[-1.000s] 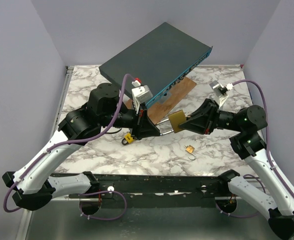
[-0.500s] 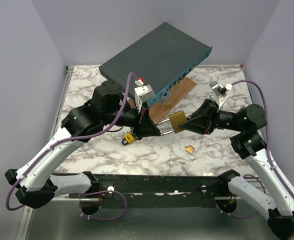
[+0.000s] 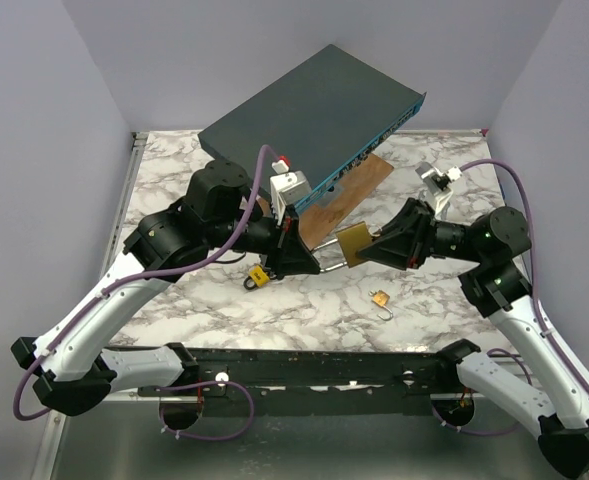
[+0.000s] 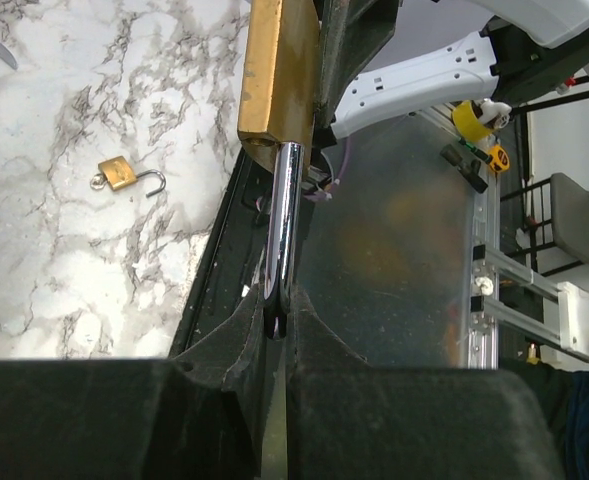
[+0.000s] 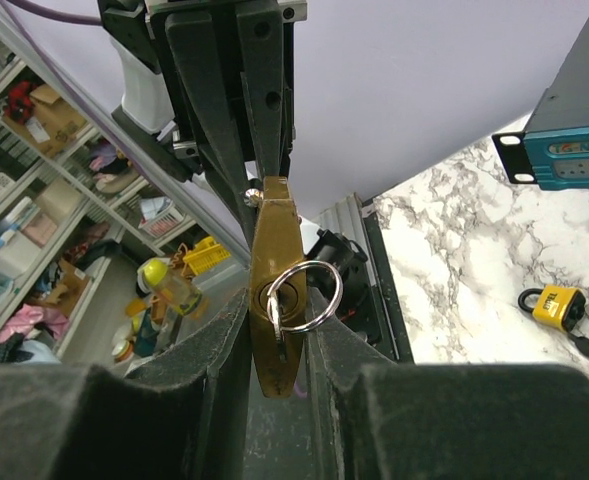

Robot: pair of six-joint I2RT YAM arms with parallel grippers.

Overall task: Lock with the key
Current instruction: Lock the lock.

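The brass padlock (image 3: 352, 240) hangs in mid-air between the two arms, above the marble surface (image 3: 304, 315); the left tool (image 4: 274, 322) is clenched on its chrome shackle (image 4: 284, 210); the right tool (image 5: 279, 345) grasps the brass body from both sides; the key (image 5: 277, 325) sits in the keyhole at the body's end, its ring (image 5: 309, 295) hanging in front of the right wrist camera; whether the shackle is fully seated cannot be told. The step in hand looks like the locking itself, with the lock steadied and the key inserted; next, I judge, one tool must release and take the key to turn it while the other steadies the lock; the thin key offers little purchase, so a slip is the risk.
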